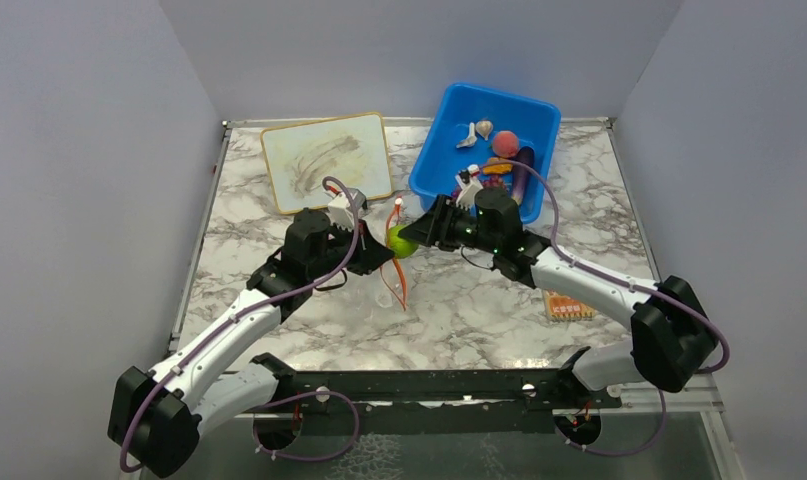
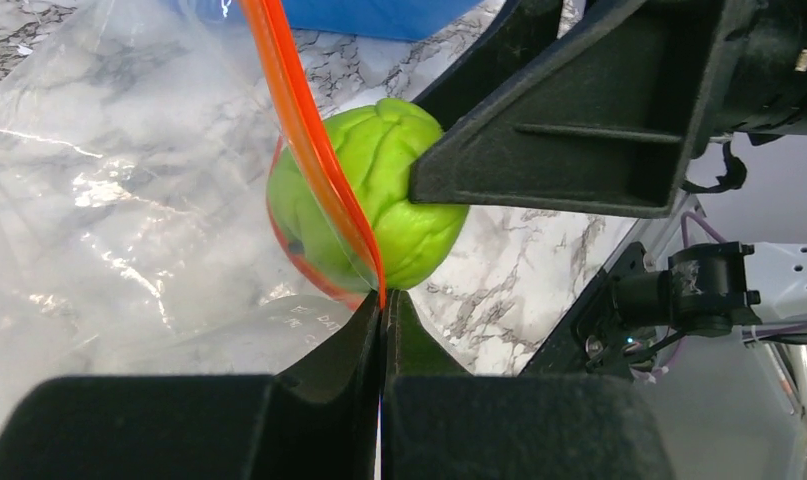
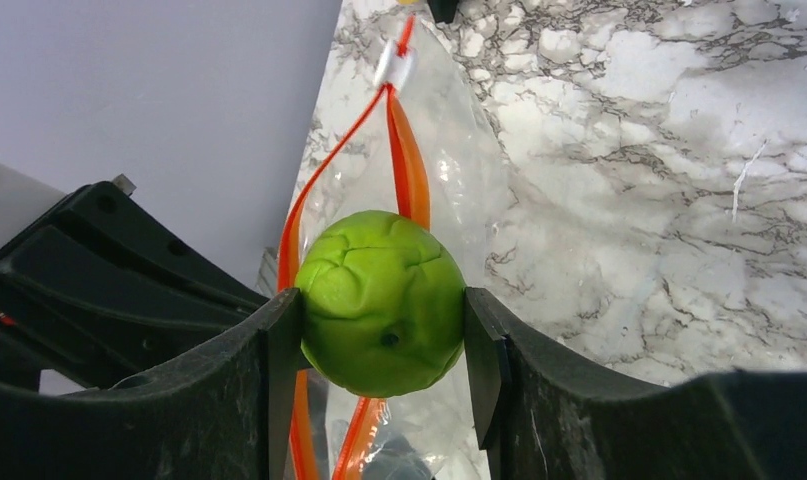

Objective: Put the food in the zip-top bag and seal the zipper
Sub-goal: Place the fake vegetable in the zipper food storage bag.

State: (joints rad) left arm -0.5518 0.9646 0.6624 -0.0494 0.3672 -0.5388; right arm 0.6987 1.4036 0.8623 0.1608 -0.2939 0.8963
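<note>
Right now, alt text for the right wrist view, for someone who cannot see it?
The right gripper clamps the green lime from both sides, at the open mouth of the clear zip-top bag. The orange-red zipper strips spread apart behind the lime, with the marble table beyond.

Robot lab cell: plain grey walls (image 1: pixel 79 150) box a marble-print table (image 1: pixel 479 310)

The table (image 1: pixel 479 310) has a white top with grey marble swirls. Plain pale walls (image 1: pixel 409 50) stand at the back and on both sides. A shiny metal strip (image 1: pixel 197 245) runs along the table's left edge. The light is soft.
</note>
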